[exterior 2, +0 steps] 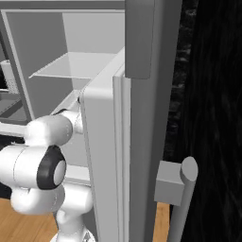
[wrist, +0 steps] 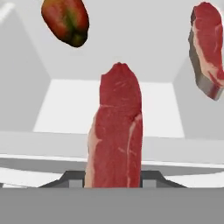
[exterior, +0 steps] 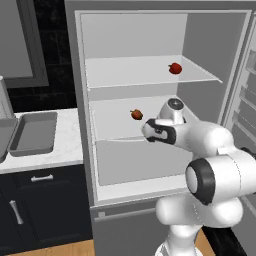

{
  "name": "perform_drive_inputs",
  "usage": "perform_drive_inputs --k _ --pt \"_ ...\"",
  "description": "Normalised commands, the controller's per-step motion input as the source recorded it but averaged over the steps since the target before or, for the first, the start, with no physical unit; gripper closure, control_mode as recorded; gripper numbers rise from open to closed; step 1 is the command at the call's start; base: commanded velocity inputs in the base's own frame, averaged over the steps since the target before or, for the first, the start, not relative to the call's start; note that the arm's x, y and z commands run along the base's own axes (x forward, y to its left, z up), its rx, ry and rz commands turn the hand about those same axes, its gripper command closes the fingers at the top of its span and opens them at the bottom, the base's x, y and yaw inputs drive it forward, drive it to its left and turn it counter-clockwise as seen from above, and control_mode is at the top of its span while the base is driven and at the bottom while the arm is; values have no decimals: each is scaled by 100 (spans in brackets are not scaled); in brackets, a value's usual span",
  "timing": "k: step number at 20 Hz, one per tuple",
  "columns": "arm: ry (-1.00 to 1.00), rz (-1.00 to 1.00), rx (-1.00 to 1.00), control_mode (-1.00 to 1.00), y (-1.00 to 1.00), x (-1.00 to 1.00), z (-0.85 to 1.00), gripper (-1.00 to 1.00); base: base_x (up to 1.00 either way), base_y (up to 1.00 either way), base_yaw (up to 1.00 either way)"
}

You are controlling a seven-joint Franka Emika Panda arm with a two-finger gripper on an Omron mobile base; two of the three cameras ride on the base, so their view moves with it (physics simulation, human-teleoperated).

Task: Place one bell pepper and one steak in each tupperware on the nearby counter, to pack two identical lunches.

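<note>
Fridge interior, pale grey, door swung open; arm reaches onto the mid shelf. Raw red steak slab w/ white fat edge [wrist: 114,131] stands upright between the dark finger tips of the gripper [wrist: 113,177] in hand view. Jaws look closed on its lower end, so prob gripped.

Second raw marbled steak [wrist: 206,48] sits upper right in hand view, apart from the held one. Red-green bell pepper [wrist: 65,19] upper left, also apart. Left base view: small reddish pepper [exterior: 136,114] on mid shelf just beside the wrist, round red pepper [exterior: 175,68] on the glass upper shelf [exterior: 125,75].

Progress, my read: early. First steak being picked; nothing packed as far as visible. Grey rectangular tray-like container [exterior: 34,132] on the white marbled counter [exterior: 65,150] looks empty; can't tell if it's the tupperware. Left to do: both steaks, both peppers.

Room: shelf front edge right below the steak, upper shelf overhead, fridge side wall [exterior: 82,125] on the counter side. Retreat needs a straight pull back, then swing left round the wall. Open white door [exterior 2: 106,156] crowds the right.
</note>
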Motion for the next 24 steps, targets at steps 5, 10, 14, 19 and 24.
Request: perform_drive_inputs --k 5,10,14,19,24 --pt "0 0 0 -100 0 -100 40 100 0 0 0" --pt "-7 0 0 -100 0 -100 46 100 0 0 0" --pt "-1 0 0 -100 1 -100 67 100 0 0 0" --pt "-3 1 0 -100 8 -100 69 100 0 0 0" --pt "-6 2 -1 -100 32 -85 77 100 0 0 0"
